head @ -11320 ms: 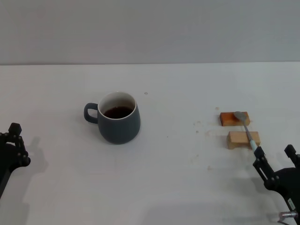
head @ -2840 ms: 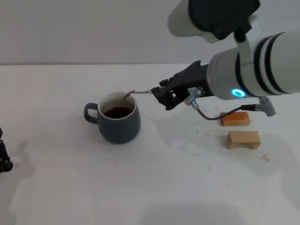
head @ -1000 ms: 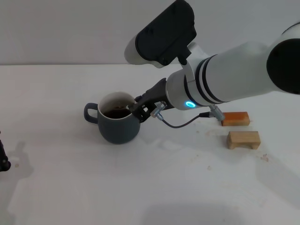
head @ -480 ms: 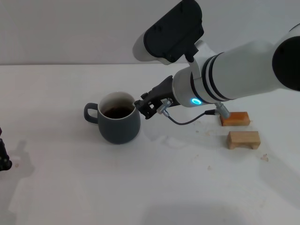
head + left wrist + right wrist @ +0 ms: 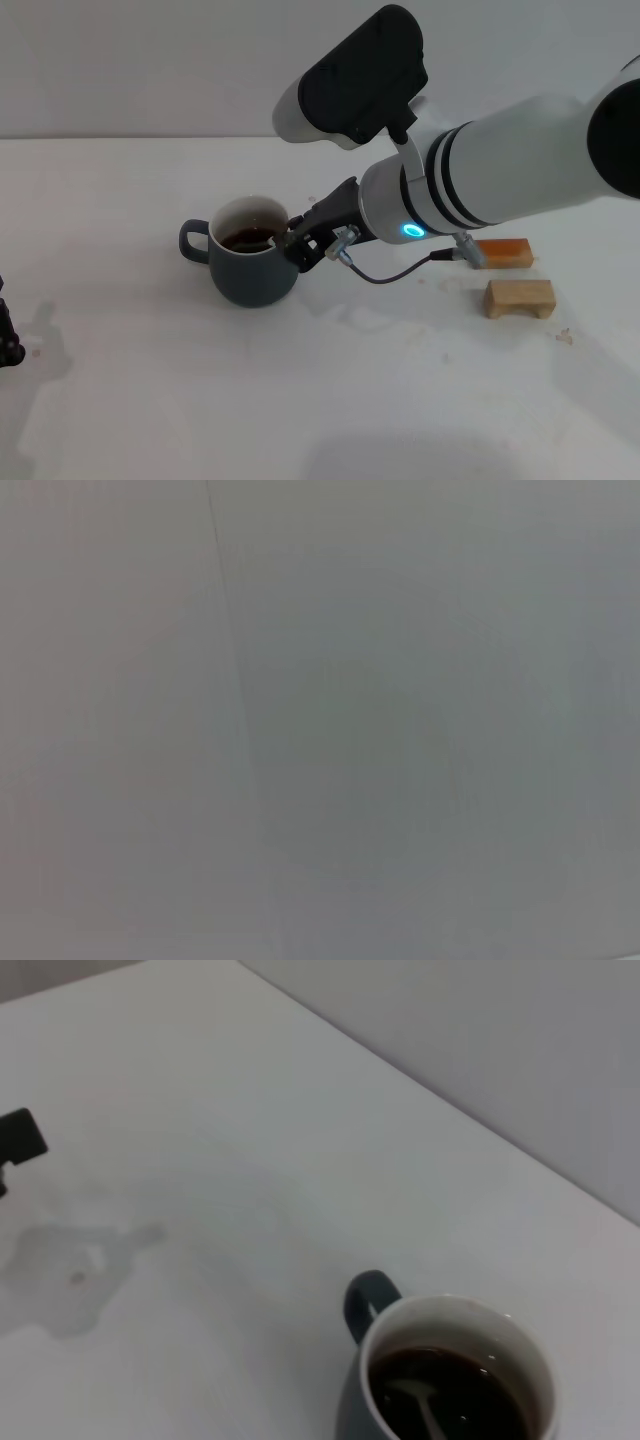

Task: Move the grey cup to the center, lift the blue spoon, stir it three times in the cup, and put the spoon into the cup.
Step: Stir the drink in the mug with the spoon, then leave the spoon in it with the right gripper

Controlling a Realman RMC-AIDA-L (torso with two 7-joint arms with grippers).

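Cup first: there is one grey cup (image 5: 252,252) on the white table (image 5: 330,400), standing upright a little left of the middle, its loop handle turned toward the robot's left, dark liquid inside; one blue spoon (image 5: 425,1408) is in it, the metal bowl and thin neck showing through the liquid in the right wrist view, a bit of the handle visible at the right gripper's fingertips; two wooden blocks (image 5: 508,272) lie well off to the robot's right, the orange one behind the paler one, just apart from each other.

Wide bare table lies in front of the cup and to its left; the table's far edge runs well behind the cup; the blocks are well apart from it.

The right gripper (image 5: 298,243) reaches in from the right and sits at the cup's right rim, touching or just beside it; its fingers are nearly shut, and they have hold of the spoon's handle; the left gripper (image 5: 6,340) shows only as a dark tip at the table's left edge, far from the cup.
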